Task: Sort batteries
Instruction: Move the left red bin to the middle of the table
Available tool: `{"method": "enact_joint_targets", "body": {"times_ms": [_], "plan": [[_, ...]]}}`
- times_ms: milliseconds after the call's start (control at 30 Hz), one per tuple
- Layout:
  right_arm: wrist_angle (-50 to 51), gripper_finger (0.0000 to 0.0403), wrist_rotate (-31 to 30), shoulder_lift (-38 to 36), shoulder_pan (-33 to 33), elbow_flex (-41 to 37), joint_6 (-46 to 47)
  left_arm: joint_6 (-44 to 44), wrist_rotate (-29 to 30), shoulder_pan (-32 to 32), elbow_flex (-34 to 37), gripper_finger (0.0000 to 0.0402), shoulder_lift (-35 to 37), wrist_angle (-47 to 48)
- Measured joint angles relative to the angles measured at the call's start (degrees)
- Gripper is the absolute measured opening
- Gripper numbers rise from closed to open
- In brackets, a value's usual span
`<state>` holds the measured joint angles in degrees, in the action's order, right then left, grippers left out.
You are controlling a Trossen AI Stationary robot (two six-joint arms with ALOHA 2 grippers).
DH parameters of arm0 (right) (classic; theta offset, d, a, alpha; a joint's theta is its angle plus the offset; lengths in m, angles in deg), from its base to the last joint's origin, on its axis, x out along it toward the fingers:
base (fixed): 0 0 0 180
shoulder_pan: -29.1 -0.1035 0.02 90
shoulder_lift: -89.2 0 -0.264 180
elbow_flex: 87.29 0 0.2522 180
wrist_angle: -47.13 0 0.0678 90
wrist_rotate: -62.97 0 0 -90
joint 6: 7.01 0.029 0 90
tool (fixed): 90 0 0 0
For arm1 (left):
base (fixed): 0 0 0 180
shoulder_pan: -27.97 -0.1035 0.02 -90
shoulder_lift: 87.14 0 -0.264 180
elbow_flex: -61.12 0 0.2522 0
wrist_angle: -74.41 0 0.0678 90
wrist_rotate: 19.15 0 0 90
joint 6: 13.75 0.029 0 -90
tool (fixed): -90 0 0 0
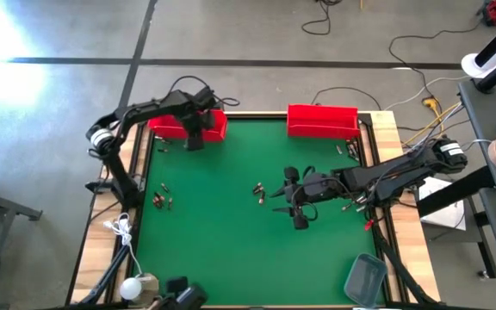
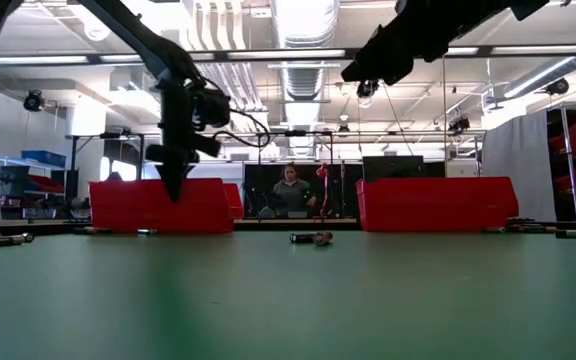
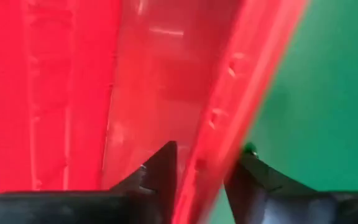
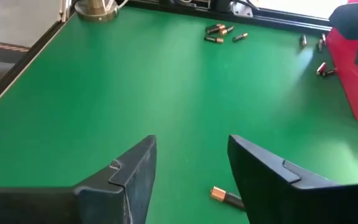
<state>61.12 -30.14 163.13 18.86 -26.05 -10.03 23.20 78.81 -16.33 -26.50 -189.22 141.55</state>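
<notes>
The batteries lie scattered on the green mat: a small group (image 1: 258, 191) mid-table, others near the left edge (image 1: 162, 200) and by the right red bin (image 1: 347, 151). My right gripper (image 1: 282, 200) hovers open beside the mid-table group. One orange-tipped battery (image 4: 224, 196) lies on the mat just below its fingers (image 4: 191, 146). My left gripper (image 1: 195, 136) points down at the left red bin (image 1: 172, 127). It is closing, with one finger inside the bin and one outside its near wall (image 3: 229, 93). My left gripper (image 3: 204, 155) stands astride the left red bin's near wall from above, one finger (image 3: 160, 168) inside the bin and the other (image 3: 253, 174) over the mat. Whether either finger touches the wall, I cannot tell.
A second red bin (image 1: 321, 120) stands at the far edge on the right. A small grey tray (image 1: 364, 277) sits at the near right corner. Free mat lies across the near half. A raised black frame (image 1: 386, 129) borders the mat. A person (image 2: 291, 190) sits far behind.
</notes>
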Motion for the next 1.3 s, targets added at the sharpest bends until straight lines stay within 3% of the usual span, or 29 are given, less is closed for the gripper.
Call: {"method": "enact_joint_targets", "body": {"times_ms": [167,367,533,833,967,1033,1167,1300], "plan": [[-0.1,0.0174,-0.1,-0.4,0.0,0.0,0.0,-0.1,-0.1,0.0,-3.1,0.0010,-1.1,-0.3],[-0.1,0.0155,-0.3,-0.4,0.0,0.0,-0.4,-0.2,0.4,2.6,-5.2,0.0002,0.3,-0.1],[-0.1,0.0140,-6.3,-0.4,0.0,0.0,-2.3,-0.9,0.5,9.7,-7.2,0.0001,5.8,-0.8],[0.9,0.0121,-19.1,-0.8,0.0,0.4,-4.3,-7.5,-1.7,34.2,-2.9,0.0001,16.4,-0.8],[6.1,0.0123,-26.0,-1.6,-0.1,4.6,-5.2,-11.2,-1.3,46.9,1.3,0.0000,19.2,-3.2],[9.2,0.0127,-29.9,-1.7,-0.3,8.2,-5.2,-12.0,1.8,52.8,3.5,0.0000,19.7,-5.9],[11.2,0.0132,-32.9,-1.4,-0.2,14.8,-5.1,-2.6,6.3,62.2,6.6,0.0000,18.8,-8.0],[11.4,0.0129,-32.9,0.0,-0.3,18.8,-4.7,3.7,7.5,66.5,9.7,0.0000,15.4,-7.6]]}}
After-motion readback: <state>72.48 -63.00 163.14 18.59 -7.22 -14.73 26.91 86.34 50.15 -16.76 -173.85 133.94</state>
